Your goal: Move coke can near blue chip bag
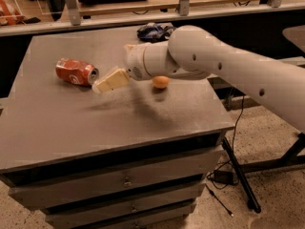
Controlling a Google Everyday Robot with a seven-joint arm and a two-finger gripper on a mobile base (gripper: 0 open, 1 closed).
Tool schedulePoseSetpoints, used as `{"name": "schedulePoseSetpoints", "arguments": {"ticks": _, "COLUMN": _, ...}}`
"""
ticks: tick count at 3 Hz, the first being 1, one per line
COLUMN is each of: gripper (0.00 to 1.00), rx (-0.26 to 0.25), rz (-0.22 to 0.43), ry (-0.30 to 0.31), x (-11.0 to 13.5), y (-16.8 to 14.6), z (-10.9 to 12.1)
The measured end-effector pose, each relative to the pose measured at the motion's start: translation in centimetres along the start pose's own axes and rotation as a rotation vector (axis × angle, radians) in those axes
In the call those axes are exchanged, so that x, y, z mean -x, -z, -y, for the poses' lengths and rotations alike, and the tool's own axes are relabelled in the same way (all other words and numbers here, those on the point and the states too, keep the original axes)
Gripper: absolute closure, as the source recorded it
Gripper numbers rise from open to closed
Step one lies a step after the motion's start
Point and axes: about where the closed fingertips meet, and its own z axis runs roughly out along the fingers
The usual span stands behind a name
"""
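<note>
The coke can (pixel 76 72), red and dented with a silver top, lies on its side on the left part of the grey table (pixel 71 123). The blue chip bag (pixel 155 31) sits at the table's far edge, right of centre, partly behind my arm. My gripper (pixel 112 67) hovers just right of the can, with one cream finger (pixel 110 80) reaching almost to the can's silver end and the other a short stub higher up. The gripper is open and holds nothing.
An orange ball (pixel 160 82) lies on the table under my white arm (pixel 224 68). The table has drawers (pixel 124 180) in front. A shelf rail (pixel 143 15) runs behind it. A black stand and cables (pixel 238 175) are on the floor at right.
</note>
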Motion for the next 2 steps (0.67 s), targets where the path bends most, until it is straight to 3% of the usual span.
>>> {"name": "schedulePoseSetpoints", "arguments": {"ticks": 2, "gripper": 0.0, "rx": -0.022, "rz": 0.008, "ry": -0.024, "x": 0.04, "y": -2.37, "z": -0.39}}
